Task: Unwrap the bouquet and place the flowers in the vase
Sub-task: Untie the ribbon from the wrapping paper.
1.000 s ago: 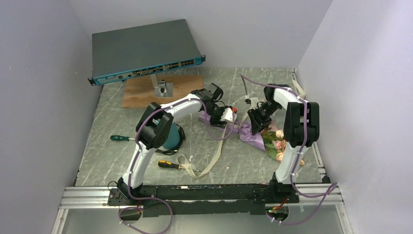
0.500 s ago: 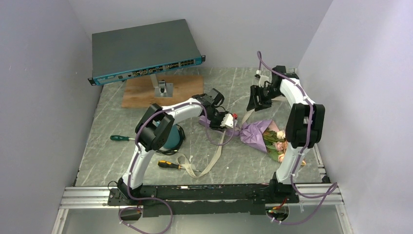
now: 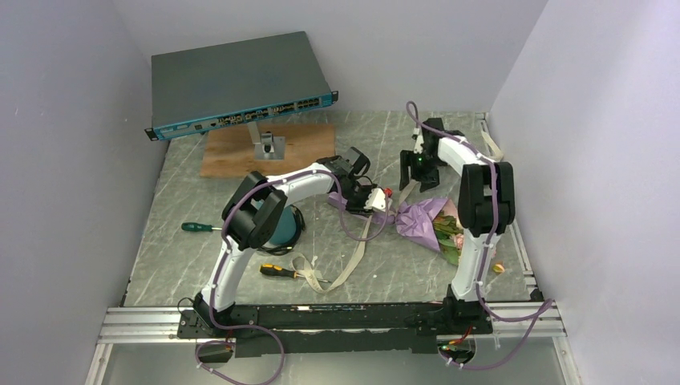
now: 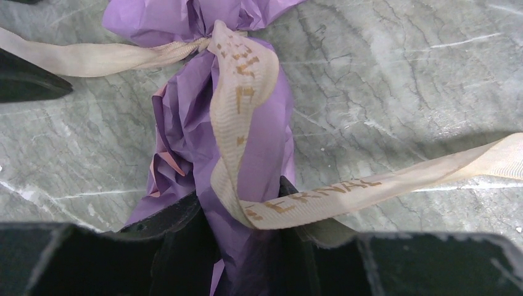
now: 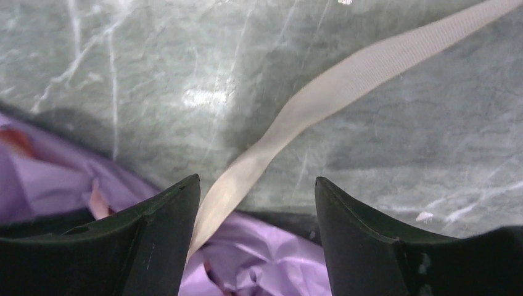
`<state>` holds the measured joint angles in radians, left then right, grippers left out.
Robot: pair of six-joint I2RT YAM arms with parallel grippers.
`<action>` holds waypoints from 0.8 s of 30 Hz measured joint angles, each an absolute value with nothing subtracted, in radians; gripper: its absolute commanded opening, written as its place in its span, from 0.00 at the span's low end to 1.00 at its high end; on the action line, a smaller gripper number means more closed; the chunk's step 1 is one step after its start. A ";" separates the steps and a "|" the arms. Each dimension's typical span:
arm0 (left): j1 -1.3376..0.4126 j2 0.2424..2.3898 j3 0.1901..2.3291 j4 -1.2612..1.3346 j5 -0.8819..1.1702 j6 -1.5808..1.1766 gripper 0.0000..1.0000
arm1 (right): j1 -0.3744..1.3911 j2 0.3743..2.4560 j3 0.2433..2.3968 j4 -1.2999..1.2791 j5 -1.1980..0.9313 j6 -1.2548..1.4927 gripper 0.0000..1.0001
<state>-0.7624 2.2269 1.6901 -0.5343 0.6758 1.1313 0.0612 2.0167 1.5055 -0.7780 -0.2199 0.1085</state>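
The bouquet (image 3: 421,220) lies on the marble table, purple paper toward the centre and the flowers (image 3: 453,238) poking out at the right. My left gripper (image 3: 377,199) is shut on the paper's narrow end (image 4: 247,154), and the cream ribbon (image 4: 237,92) loops across it, still knotted around the paper. My right gripper (image 3: 417,164) hovers behind the bouquet, open (image 5: 256,185). A strand of ribbon (image 5: 321,98) runs loose past its left finger. The teal vase (image 3: 282,230) stands at the left, mostly hidden behind my left arm's elbow.
A network switch (image 3: 240,84) leans at the back left over a wooden board (image 3: 232,152) with a metal stand (image 3: 269,146). A green screwdriver (image 3: 196,227) and a yellow-black one (image 3: 281,271) lie near the front left. Loose ribbon (image 3: 349,261) trails forward. A black cable coil (image 3: 298,224) rings the vase.
My right gripper opened, lifted off the bouquet and drew back toward the rear of the table. My left gripper narrowed onto the paper's end. The bouquet shifted slightly.
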 measured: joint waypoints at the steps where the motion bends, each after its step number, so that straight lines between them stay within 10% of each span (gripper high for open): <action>1: -0.763 2.225 1.687 -0.532 0.674 1.132 0.40 | 0.072 2.030 1.509 -0.772 -0.196 0.118 0.72; 7: -0.766 2.217 1.671 -0.516 0.663 1.133 0.36 | 0.086 2.107 1.575 -0.755 -0.118 0.159 0.58; 11: -0.768 2.215 1.670 -0.514 0.654 1.137 0.26 | 0.083 2.140 1.619 -0.765 -0.140 0.148 0.03; 24: -0.770 2.215 1.666 -0.521 0.649 1.153 0.00 | 0.009 2.160 1.656 -0.787 -0.572 0.111 0.00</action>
